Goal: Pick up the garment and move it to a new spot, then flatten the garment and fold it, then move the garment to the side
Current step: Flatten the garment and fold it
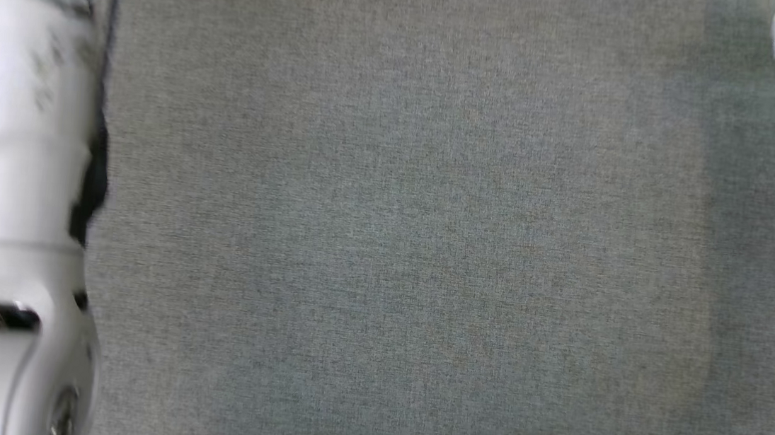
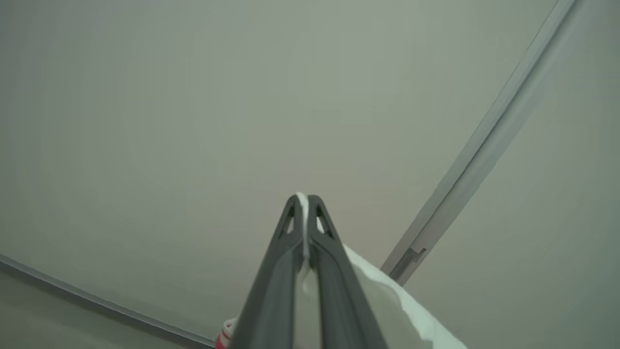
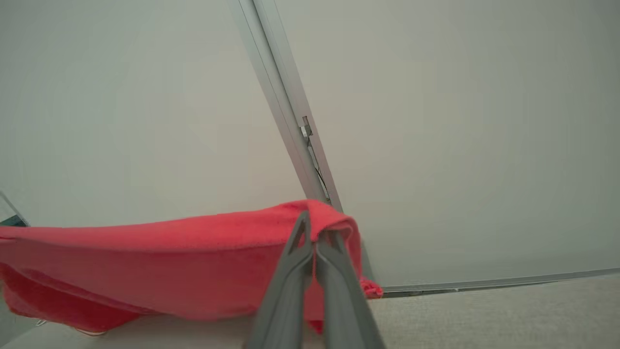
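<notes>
1. The right gripper (image 3: 317, 229) is clenching on the upper hem of the red terry-cloth garment (image 3: 169, 261). The cloth is draping over the fingertips, stretching away to the left of the fingers and sagging below them.
2. The left gripper (image 2: 305, 199) is pinching a thin edge of pale white cloth (image 2: 387, 298). The rest is trailing down to the right of the fingers. It is judged to be the same garment's pale side, though this is not confirmable.
3. The garment is judged to be hanging aloft between the two grips, above the grey woven surface (image 1: 400, 233).
4. Risk: the left fingers are holding only a sliver at their tips. Spreading the arms could pull it free, dropping one corner.
5. Risk: the sagging middle, left of the right fingers, could land first and double under, leaving creases.
6. Risk: lowering the grips unevenly could lay the garment skewed, spoiling the fold.
</notes>
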{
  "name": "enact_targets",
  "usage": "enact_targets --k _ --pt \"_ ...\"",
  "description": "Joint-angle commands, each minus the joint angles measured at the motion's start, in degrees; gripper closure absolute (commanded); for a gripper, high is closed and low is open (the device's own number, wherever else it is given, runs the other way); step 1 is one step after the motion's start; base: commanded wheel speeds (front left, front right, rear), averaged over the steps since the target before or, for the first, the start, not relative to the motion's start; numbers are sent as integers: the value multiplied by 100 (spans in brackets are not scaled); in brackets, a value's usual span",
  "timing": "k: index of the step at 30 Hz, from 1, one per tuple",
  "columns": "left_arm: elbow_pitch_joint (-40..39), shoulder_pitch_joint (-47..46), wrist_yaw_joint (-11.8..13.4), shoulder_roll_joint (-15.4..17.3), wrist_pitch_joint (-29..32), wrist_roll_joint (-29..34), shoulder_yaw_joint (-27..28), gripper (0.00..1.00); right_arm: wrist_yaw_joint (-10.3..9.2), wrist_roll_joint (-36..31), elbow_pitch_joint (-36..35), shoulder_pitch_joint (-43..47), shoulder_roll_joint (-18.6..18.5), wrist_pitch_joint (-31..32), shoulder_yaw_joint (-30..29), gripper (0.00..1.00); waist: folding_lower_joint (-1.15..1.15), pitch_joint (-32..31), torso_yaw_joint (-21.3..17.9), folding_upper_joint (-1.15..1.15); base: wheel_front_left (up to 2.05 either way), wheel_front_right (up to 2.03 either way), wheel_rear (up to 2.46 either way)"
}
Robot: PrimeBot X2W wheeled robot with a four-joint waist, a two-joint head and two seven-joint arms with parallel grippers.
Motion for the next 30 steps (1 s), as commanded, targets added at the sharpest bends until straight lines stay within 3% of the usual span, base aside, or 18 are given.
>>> enact_targets --k 1,5,13,21,30 --pt "36 407 -80 32 -22 217 -136 100 -7 151 3 237 -69 -43 57 100 0 -211 19 0 0 0 0" --pt "102 1275 -163 208 -23 628 -687 100 -6 381 107 724 -142 -38 461 100 0 -561 5 0 0 0 0" --pt "-136 2710 -163 792 -23 590 -1725 100 -4 756 495 1438 -373 59 1745 100 0 -1324 44 0 0 0 0" --pt "-239 3579 -164 1206 -23 693 -2139 100 -4 841 873 1794 -547 149 2799 100 0 -1971 134 0 0 0 0" --pt "-273 4290 -164 1426 -24 808 -2765 100 -4 1178 1213 2143 -707 375 3563 100 0 -2610 240 0 0 0 0"
